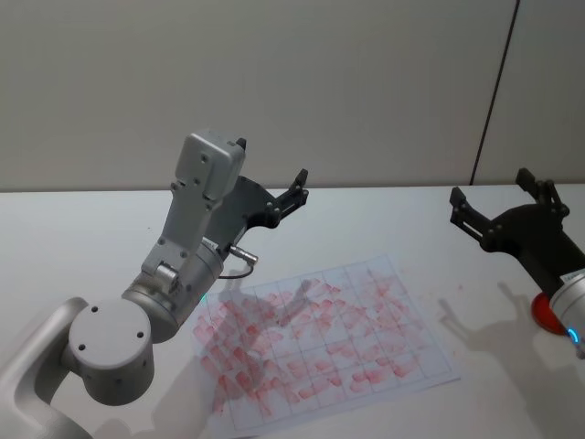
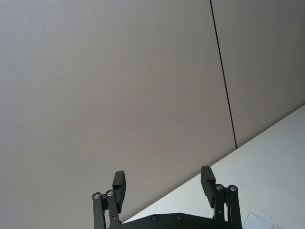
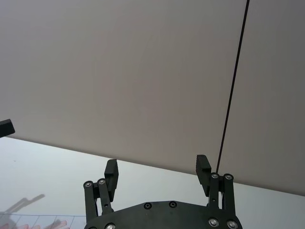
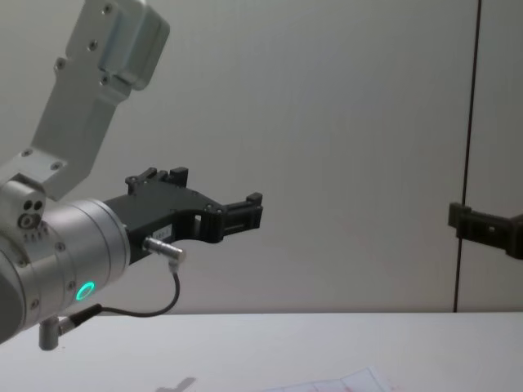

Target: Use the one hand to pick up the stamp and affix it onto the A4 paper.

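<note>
The A4 paper (image 1: 320,352) lies flat on the white table, a white sheet gridded with thin lines and covered in red marks. The stamp is partly hidden by my right arm. My right gripper (image 1: 489,185), the black hand on the arm with the blue ring (image 1: 574,334), hovers open above the table to the right of the paper, and nothing is between its fingers (image 3: 203,167). My left gripper (image 1: 271,160), on the silver arm with a green ring (image 4: 84,291), is raised above the paper's far left corner. It points at the wall and is open and empty (image 2: 162,181).
The red round stamp (image 1: 547,311) sits on the table at the right edge, partly under my right arm. A plain wall with a dark vertical seam (image 1: 489,101) stands behind the table. The left arm's elbow (image 1: 110,352) hangs over the near left of the table.
</note>
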Controlling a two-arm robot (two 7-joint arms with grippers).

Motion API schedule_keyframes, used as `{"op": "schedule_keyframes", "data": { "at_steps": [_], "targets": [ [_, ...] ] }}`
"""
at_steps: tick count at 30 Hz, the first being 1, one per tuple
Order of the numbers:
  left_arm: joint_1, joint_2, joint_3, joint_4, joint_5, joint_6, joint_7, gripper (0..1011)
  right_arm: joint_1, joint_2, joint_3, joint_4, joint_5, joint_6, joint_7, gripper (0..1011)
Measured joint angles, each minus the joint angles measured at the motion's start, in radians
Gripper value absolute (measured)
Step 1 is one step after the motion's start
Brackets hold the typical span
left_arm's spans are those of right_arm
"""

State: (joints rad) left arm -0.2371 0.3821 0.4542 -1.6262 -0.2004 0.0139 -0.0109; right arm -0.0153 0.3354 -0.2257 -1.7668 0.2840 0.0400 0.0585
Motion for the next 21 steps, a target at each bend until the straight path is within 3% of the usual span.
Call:
{"op": "schedule_keyframes", "data": {
  "at_steps": [9, 21],
  "targets": [
    [0.000, 0.000, 0.000, 0.000, 0.000, 0.000, 0.000, 1001, -0.006, -0.007, 0.003, -0.001, -0.006, 0.040, -0.058, 1001],
    [0.000, 0.000, 0.000, 0.000, 0.000, 0.000, 0.000, 1001, -0.024, -0.008, 0.021, -0.007, 0.008, 0.141, -0.158, 1001]
  ]
}}
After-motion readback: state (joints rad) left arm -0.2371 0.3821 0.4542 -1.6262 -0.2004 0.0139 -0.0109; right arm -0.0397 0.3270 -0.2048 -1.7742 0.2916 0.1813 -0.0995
